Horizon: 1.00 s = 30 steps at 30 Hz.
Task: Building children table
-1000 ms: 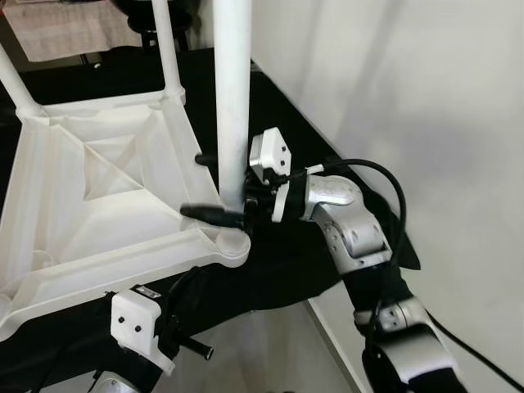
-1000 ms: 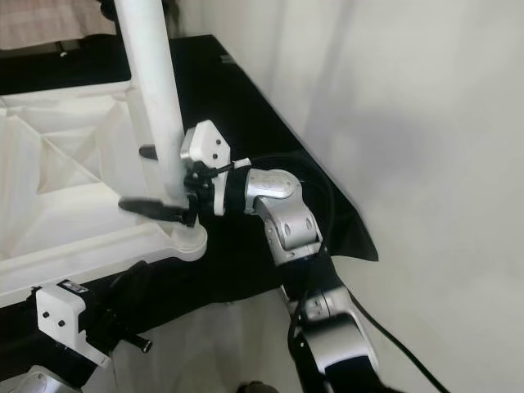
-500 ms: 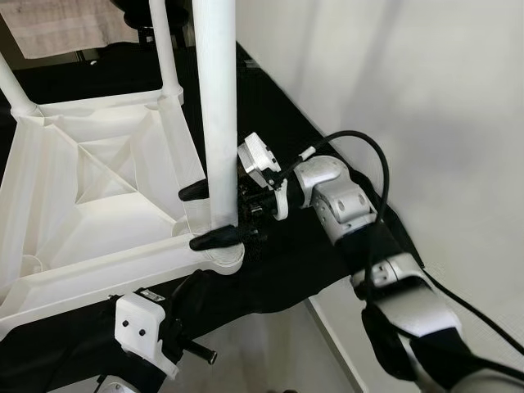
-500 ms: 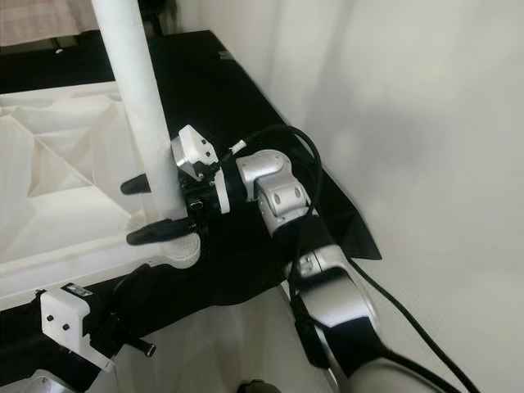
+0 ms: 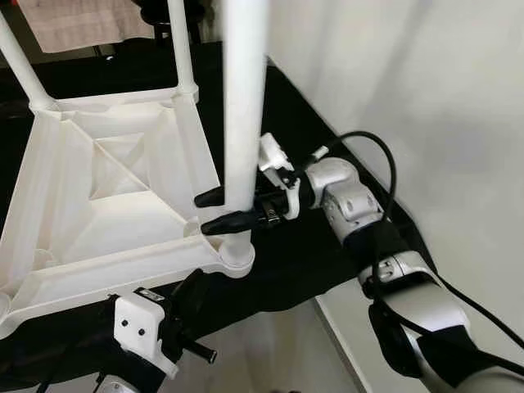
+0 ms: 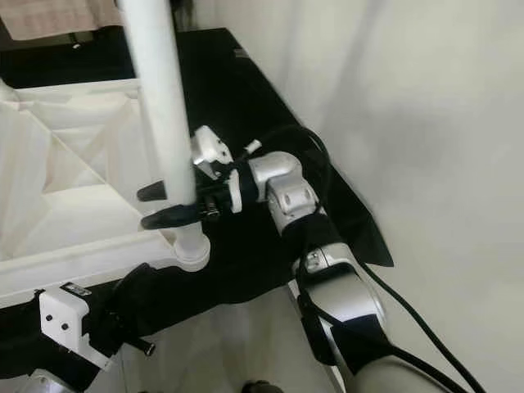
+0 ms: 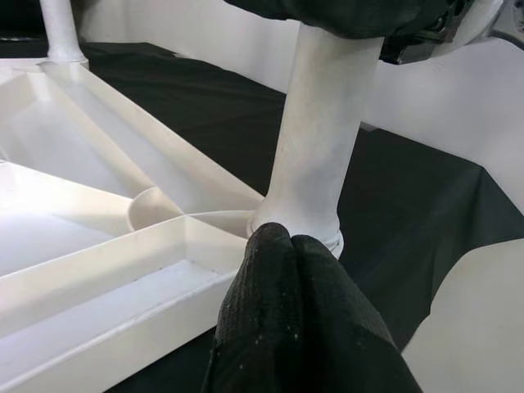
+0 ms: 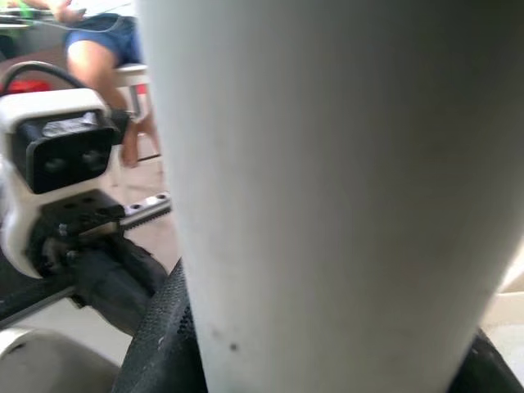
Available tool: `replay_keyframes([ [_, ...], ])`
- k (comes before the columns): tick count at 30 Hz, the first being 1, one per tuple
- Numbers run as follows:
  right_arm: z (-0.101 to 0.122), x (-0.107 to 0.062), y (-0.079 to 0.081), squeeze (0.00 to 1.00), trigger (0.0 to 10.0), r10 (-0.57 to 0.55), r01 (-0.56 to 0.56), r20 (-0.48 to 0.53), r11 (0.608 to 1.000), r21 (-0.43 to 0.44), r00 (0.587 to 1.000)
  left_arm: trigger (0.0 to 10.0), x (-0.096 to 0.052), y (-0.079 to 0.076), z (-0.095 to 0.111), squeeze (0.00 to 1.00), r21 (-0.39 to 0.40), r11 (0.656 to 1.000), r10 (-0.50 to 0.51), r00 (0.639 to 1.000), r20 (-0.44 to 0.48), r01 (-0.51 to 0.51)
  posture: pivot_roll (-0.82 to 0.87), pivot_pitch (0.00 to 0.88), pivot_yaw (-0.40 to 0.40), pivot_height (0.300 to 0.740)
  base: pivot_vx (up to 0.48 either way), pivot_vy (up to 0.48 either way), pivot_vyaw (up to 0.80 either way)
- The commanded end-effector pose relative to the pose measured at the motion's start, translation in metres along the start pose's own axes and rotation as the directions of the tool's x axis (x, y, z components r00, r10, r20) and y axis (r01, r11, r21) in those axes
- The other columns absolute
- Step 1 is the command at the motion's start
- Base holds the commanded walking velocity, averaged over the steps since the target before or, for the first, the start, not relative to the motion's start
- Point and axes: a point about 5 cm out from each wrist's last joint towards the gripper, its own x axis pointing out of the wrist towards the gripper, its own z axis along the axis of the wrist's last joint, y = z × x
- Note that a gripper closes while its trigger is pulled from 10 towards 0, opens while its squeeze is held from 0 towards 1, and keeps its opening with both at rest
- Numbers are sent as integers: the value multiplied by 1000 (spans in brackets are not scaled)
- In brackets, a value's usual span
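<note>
Left eye view: the upturned white plastic children's table top (image 5: 98, 196) lies on a black cloth (image 5: 286, 131), ribbed underside up. At its 4 o'clock corner a tall white round plastic table leg (image 5: 244, 106) stands upright in the corner socket. The right gripper (image 5: 219, 210) reaches in from 3 o'clock, its two black fingers clamped on either side of the leg just above the socket. The left gripper (image 5: 196, 354) sits below the table edge at 6 o'clock.

Right eye view: the same grip shows, and a silver right arm (image 6: 282, 184) bends back toward 5 o'clock.

Left wrist view: the left gripper's black fingers (image 7: 295, 319) are pressed together, empty, near the leg's base.

Right wrist view: the leg sits between the fingers; a seated person (image 8: 98, 41) is behind.
</note>
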Motion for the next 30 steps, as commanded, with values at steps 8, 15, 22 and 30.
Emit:
replay_keyframes([
  [8,-77,-11,78,0,0,-721,823,-398,495,277,567,10000,-3,5,0,0,5,1000,-1,1000,-16,1,-52,183,-83,740,0,0,0],
  [15,-64,4,69,0,0,-723,801,-347,549,237,598,10000,-1,7,-4,0,12,1000,-19,1000,-25,19,-49,139,-81,740,0,0,0],
  [22,-52,20,68,59,10000,-688,758,-318,605,245,652,10000,-1,8,-3,0,19,1000,8,1000,-19,-8,-43,139,-75,740,0,0,0],
  [30,-24,12,40,1000,10000,-440,450,-95,872,195,893,10000,1,7,-3,0,12,1000,-3,1000,-16,3,-44,137,-82,740,0,0,0],
])
